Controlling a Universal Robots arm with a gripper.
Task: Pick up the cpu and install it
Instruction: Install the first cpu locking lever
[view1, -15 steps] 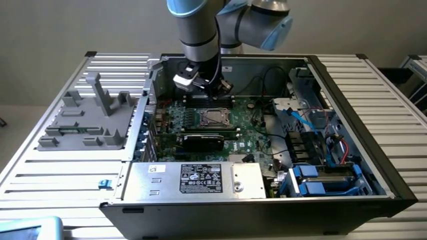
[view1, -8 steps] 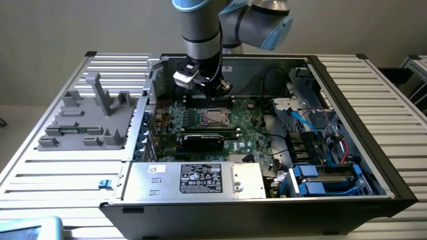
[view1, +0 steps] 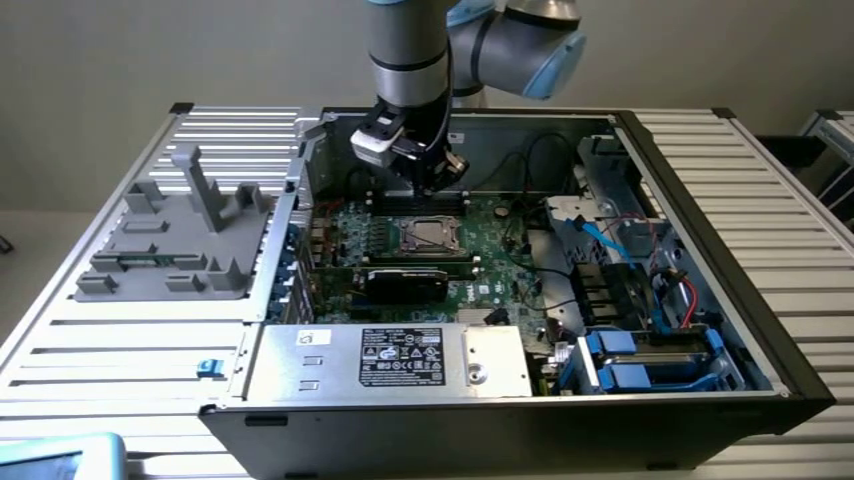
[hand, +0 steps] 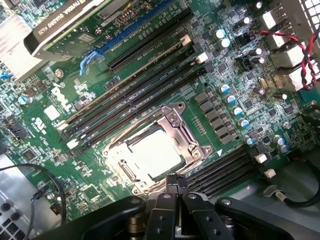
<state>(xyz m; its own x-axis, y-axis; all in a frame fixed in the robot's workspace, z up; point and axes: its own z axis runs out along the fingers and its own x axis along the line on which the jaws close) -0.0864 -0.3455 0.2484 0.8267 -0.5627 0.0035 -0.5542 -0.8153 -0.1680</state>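
The cpu (view1: 427, 235) (hand: 152, 152) lies flat in its metal-framed socket in the middle of the green motherboard (view1: 501, 265) (hand: 45, 115), its pale silver top facing up. My gripper (view1: 424, 186) (hand: 172, 179) hangs a little above the board, just behind the socket in the exterior view. Its fingers are shut together with nothing between them, and their tips are clear of the chip.
The open computer case (view1: 694, 200) surrounds the board. A black graphics card (view1: 407, 282) (hand: 60, 30) sits in front of the socket, and the silver power supply (view1: 387, 355) in front of that. Memory slots (hand: 140, 90) flank the socket. Cables and drive bays (view1: 641, 290) fill the exterior view's right; a grey fixture (view1: 180, 245) stands on the left.
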